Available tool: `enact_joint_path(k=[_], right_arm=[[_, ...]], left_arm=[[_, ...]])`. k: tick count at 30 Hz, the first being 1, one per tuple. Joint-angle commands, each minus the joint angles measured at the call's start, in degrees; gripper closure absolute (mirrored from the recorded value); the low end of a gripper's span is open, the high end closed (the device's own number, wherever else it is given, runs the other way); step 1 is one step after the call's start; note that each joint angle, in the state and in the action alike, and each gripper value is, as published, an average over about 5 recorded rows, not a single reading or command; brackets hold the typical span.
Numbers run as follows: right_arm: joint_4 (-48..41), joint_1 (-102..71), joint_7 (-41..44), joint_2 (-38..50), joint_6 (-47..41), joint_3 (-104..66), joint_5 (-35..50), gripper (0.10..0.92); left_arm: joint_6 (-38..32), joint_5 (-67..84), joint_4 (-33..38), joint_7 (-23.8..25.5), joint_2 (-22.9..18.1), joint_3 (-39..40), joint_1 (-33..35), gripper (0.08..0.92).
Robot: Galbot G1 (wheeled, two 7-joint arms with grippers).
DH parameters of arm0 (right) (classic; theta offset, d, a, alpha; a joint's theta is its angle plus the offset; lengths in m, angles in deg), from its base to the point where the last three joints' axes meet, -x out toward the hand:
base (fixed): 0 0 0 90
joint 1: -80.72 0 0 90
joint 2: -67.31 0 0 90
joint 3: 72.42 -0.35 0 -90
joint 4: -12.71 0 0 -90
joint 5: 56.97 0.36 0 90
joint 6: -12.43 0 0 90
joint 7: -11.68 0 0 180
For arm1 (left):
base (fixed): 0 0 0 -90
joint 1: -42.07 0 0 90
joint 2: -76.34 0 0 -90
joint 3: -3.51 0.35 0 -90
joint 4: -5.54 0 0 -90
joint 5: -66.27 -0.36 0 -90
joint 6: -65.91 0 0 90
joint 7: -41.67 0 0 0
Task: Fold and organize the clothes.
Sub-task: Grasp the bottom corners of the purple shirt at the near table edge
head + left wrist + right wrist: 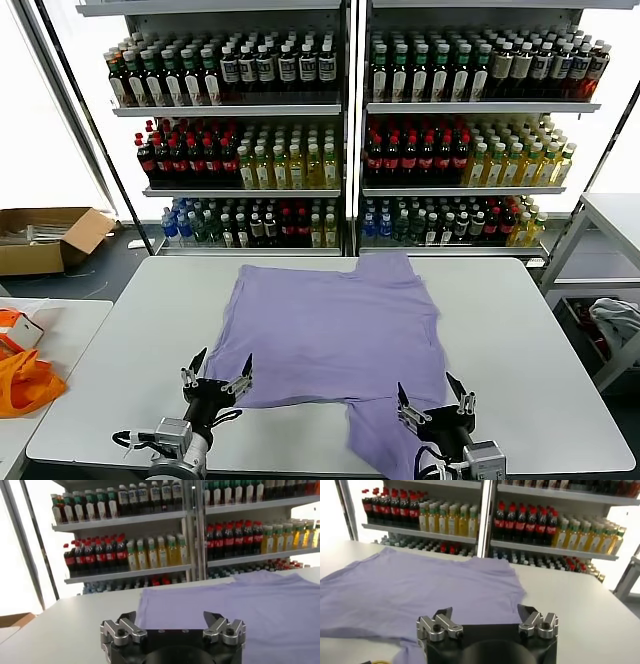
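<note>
1. One lavender T-shirt [335, 335] lies spread flat on the single white table [540, 330], plain side up; one sleeve runs toward the far edge and another hangs over the near edge.
2. Two grippers are in view, both low at the near edge of the table.
3. The left gripper [216, 372] has its fingers spread wide and grasps nothing. The shirt's near left corner lies just beyond its fingertips [131, 617] and slightly toward the other arm; whether they touch the cloth is hard to tell from here.
4. The right gripper [432, 394] is likewise released, fingers apart, empty. The near sleeve of the shirt lies just beside it, on the side toward the left gripper, and the shirt's body spreads ahead of it.
5. Two shelving units [350, 120] stand beyond the table, far ahead of both grippers, each with three visible rows of bottles [230, 70] in dark, yellow and green.
6. Out past the left gripper, well apart from it, sit one cardboard box [45, 238] on the floor and one orange fabric [22, 380] on a second, smaller table.
7. Out past the right gripper, one grey-white cloth [618, 322] rests low beside a side table.
</note>
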Motion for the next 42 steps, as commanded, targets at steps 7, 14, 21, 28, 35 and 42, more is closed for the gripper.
enact_joint_path(k=[7, 14, 21, 28, 35, 42], right_arm=[[1.6, -4.7, -5.7, 2.8, -0.8, 1.1, 9.1, 0.203], [0.1, -6.7, -7.6, 5.1, -0.9, 1.7, 11.0, 0.203], [-1.6, -6.9, -8.1, 7.0, -0.9, 2.2, 12.2, 0.203], [-2.1, -4.8, -7.4, 5.4, -0.9, 3.1, 11.8, 0.203], [-3.4, -2.9, -7.1, 3.7, -0.9, 4.5, 11.0, 0.203], [-5.3, -2.8, -6.6, 2.9, -0.9, 5.1, 11.1, 0.203]], left_arm=[[5.2, 3.6, -2.0, -0.2, 2.4, -3.5, -0.1, 0.177], [5.0, 5.9, -5.1, -0.2, 2.7, -4.5, 0.0, 0.177], [5.0, 6.3, -6.2, -0.1, 2.6, -4.2, -0.2, 0.177], [4.6, 6.8, -7.0, -0.1, 2.4, -4.5, 0.0, 0.177], [4.8, 8.2, -6.9, -0.1, 2.3, -4.6, 0.4, 0.177], [4.9, 8.2, -6.9, -0.1, 2.2, -4.4, 0.9, 0.177]])
